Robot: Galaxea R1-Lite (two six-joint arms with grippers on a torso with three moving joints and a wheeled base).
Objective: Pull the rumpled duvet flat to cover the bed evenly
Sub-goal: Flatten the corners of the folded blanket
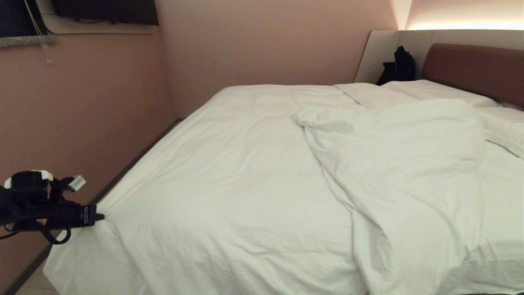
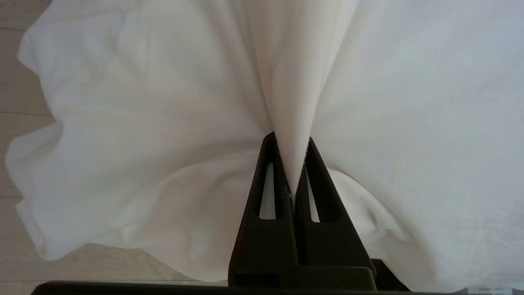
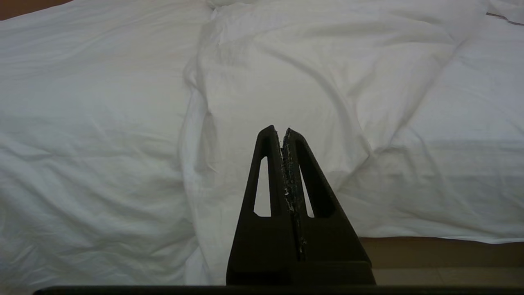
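Observation:
The white duvet (image 1: pixel 229 184) lies over most of the bed (image 1: pixel 475 67), smooth on the left half. On the right, a thick folded-over part (image 1: pixel 405 155) makes a rumpled ridge. At the bed's near left corner my left gripper (image 1: pixel 100 217) is shut on the duvet's edge. In the left wrist view a taut fold of duvet (image 2: pixel 292 82) runs from between the closed fingers (image 2: pixel 317 180) of the left gripper (image 2: pixel 291 141). My right gripper (image 3: pixel 283 130) hangs shut and empty off the bed's near side, with the duvet (image 3: pixel 286 69) in front of it.
A pink wall (image 1: pixel 82 110) runs close along the bed's left side with a narrow floor strip (image 1: pixel 32 282). White pillows (image 1: pixel 434 91) lie by the headboard, and a black bag (image 1: pixel 399 65) sits at the far corner. Pale floor (image 2: pixel 24 82) shows below the held corner.

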